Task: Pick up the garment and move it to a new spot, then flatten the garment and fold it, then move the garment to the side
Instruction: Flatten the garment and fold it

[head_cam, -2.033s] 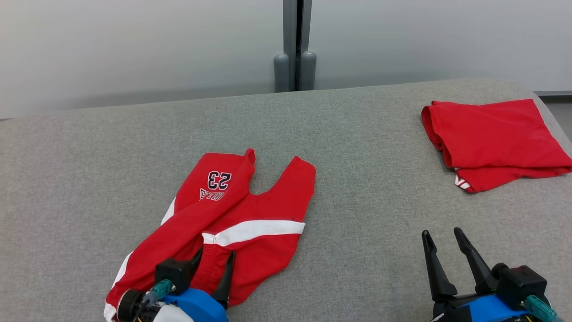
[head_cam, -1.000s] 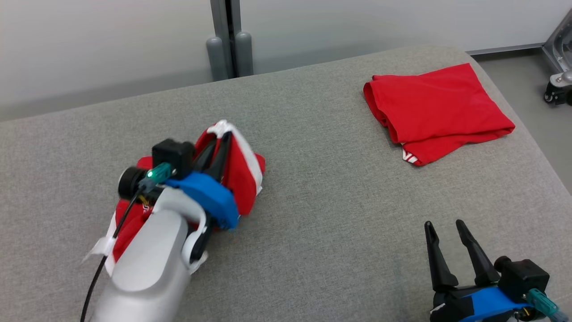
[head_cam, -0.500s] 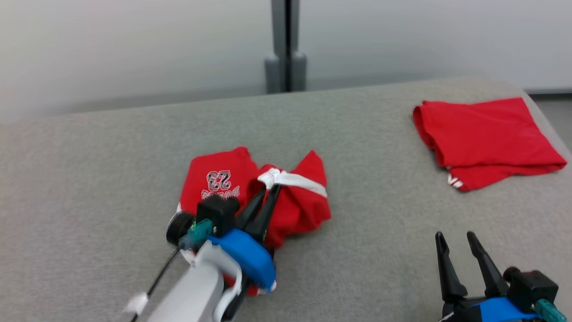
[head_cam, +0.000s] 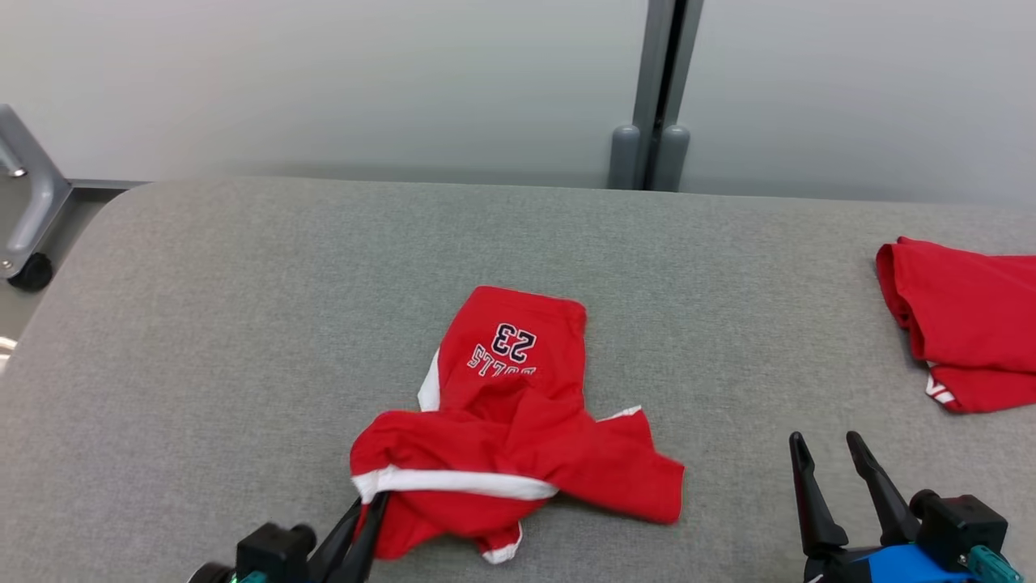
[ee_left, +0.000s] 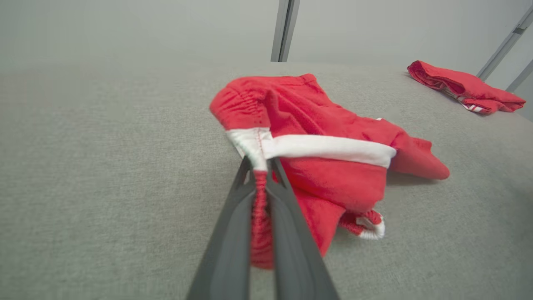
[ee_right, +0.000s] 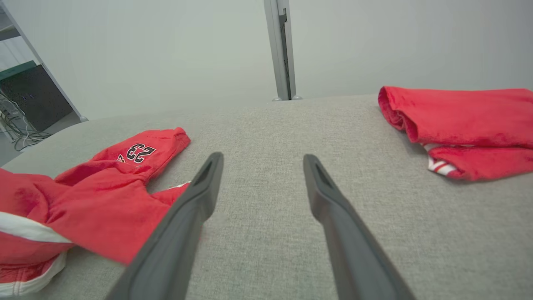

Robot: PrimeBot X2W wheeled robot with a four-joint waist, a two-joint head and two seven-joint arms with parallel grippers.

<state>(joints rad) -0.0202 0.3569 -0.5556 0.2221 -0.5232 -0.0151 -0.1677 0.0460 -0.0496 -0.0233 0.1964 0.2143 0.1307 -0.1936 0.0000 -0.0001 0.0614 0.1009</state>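
A: Where is the garment?
B: The red garment [head_cam: 518, 421] lies crumpled near the middle of the grey padded table [head_cam: 243, 324], toward its near edge. 1 leg, printed with 23, lies flat and points toward the back wall [head_cam: 324, 81]. The rest is bunched, with a white band [head_cam: 461, 483] across the front.
A: And the left gripper?
B: The left gripper [ee_left: 259, 163] reaches in low from the near edge. Its 2 fingers [ee_left: 233, 233] are pressed together at the end of the white band, with red cloth pinched between them.
A: The right?
B: The right gripper [head_cam: 825, 441] sits at the near right, fingers pointing away and spread over bare table, apart from the garment. A second, folded red cloth [head_cam: 971, 324] lies well apart at the far right.
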